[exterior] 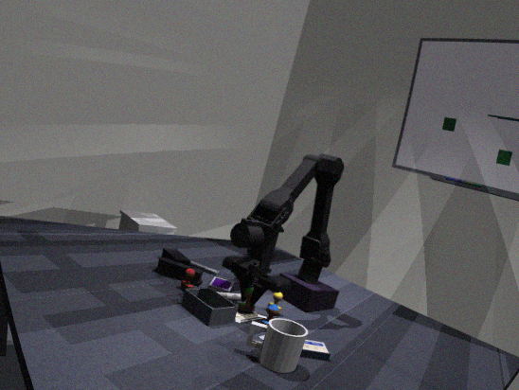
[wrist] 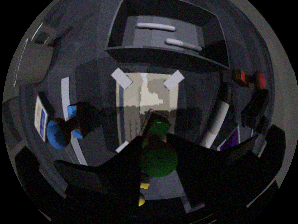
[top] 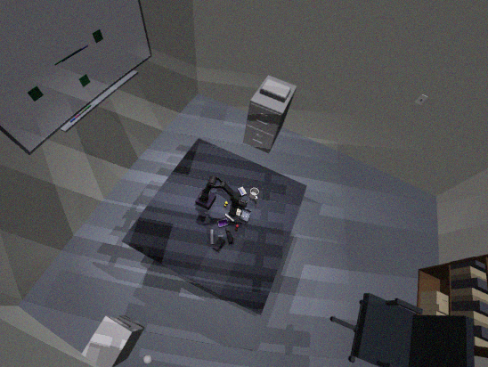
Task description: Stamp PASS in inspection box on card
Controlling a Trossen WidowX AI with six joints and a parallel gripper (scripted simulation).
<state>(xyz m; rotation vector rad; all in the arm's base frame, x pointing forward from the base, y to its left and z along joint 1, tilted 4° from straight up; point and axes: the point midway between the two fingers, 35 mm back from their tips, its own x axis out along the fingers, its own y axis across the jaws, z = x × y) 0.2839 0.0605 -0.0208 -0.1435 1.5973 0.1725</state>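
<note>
My gripper (exterior: 247, 299) (wrist: 154, 138) is shut on the green-knobbed stamp (exterior: 249, 292) (wrist: 158, 162), held upright low over the card. Whether its base touches the card is not clear. The pale card (top: 239, 212) (exterior: 251, 317) (wrist: 162, 92) lies under the gripper, with white pieces at its corners. Shadow and the stamp cover its lower part in the wrist view; I cannot make out the inspection box or a print. The purple pad (top: 223, 223) (exterior: 221, 284) (wrist: 230, 140) lies to the right in the wrist view.
A dark tray (top: 246, 216) (exterior: 208, 308) (wrist: 172, 37) stands beyond the card. A red stamp (exterior: 189, 278) (wrist: 260, 80), blue stamp (exterior: 273, 310) (wrist: 59, 134) and yellow stamp (top: 226, 204) (exterior: 277, 296) stand around. A white mug (top: 254, 192) (exterior: 283, 349) and a white cylinder (wrist: 217, 125) are nearby.
</note>
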